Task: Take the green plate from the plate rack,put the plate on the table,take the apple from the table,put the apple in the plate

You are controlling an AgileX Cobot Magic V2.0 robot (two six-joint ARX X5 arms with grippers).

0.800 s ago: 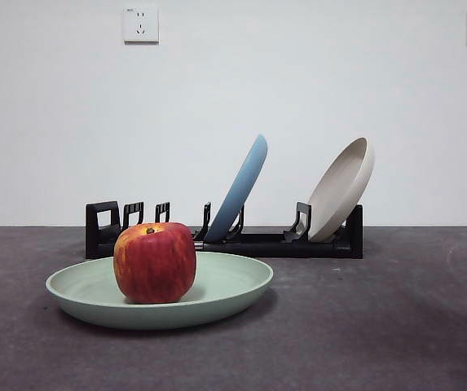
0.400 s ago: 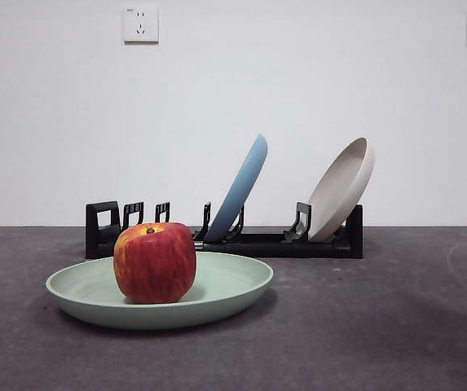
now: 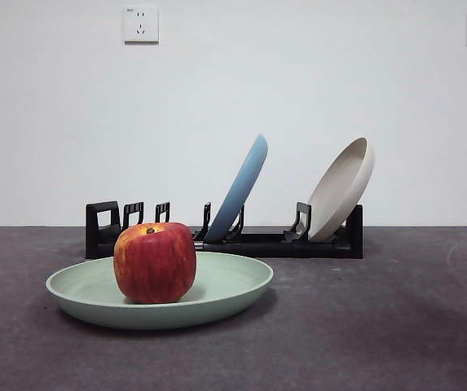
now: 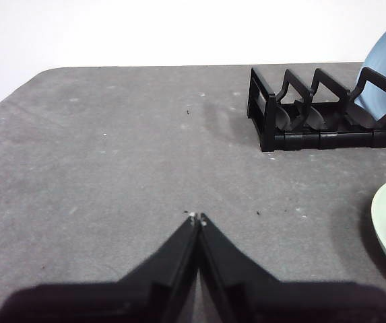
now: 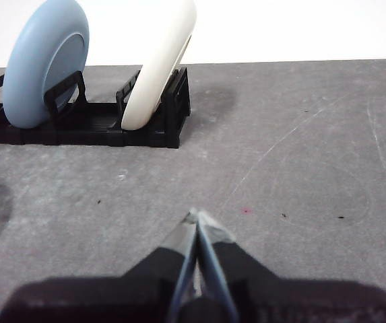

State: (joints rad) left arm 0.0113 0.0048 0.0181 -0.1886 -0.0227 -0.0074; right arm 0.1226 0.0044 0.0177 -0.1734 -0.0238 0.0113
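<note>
Up front, blocky red apple sits in matte mint plate — only wrist views show left gripper and right gripper, jaws together over rough grey tabletop.

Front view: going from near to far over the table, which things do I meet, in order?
green plate holding the apple → plate rack with the blue plate and the beige plate → wall behind.

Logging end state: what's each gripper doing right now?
Left gripper: jaws shut, holding nothing, over the bare table.
Right gripper: jaws shut, holding nothing, away from the plate rack.
</note>
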